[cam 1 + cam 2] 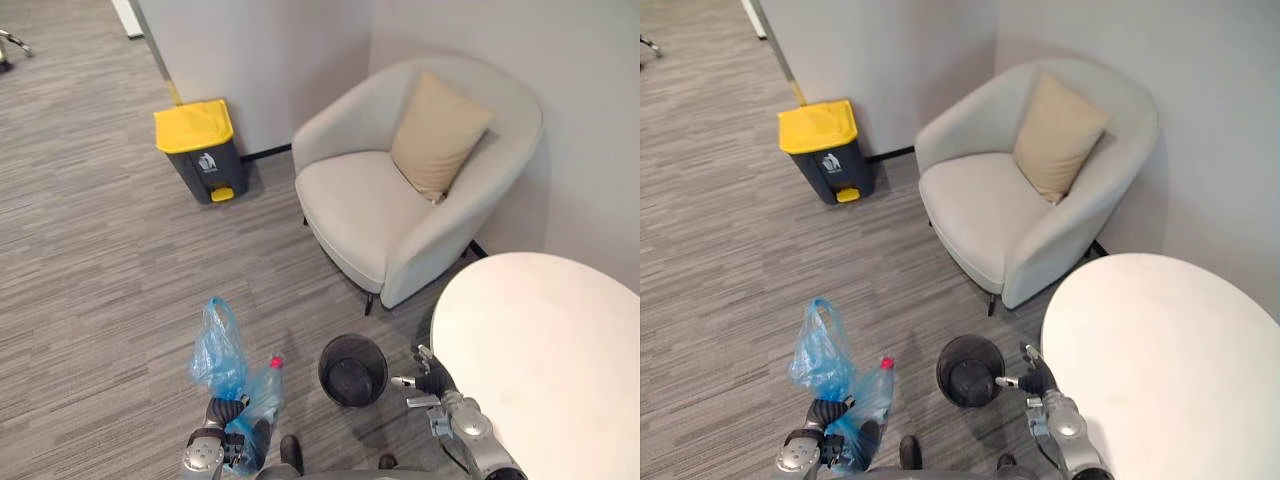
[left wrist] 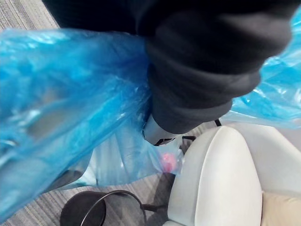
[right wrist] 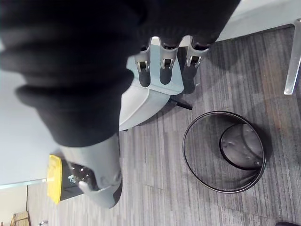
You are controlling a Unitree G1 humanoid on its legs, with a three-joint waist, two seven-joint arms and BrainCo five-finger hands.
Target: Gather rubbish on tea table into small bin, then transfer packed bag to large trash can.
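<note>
My left hand [image 1: 226,412], low at the left, is shut on the gathered neck of a blue plastic bag [image 1: 218,350], which hangs lifted off the floor. Inside the bag [image 2: 70,94] is a clear bottle with a pink cap [image 1: 275,362]. The small black bin [image 1: 352,370] stands on the floor just right of the bag, with no liner and nothing in it. Beside the bin, at the edge of the white round table [image 1: 540,340], my right hand [image 1: 432,382] is open and holds nothing, its fingers [image 3: 162,66] straight. The large grey trash can with a yellow lid [image 1: 200,150] stands against the far wall.
A light grey armchair [image 1: 400,220] with a beige cushion [image 1: 435,130] sits between the table and the wall, right of the trash can. Grey carpet [image 1: 100,260] stretches from the bag to the trash can.
</note>
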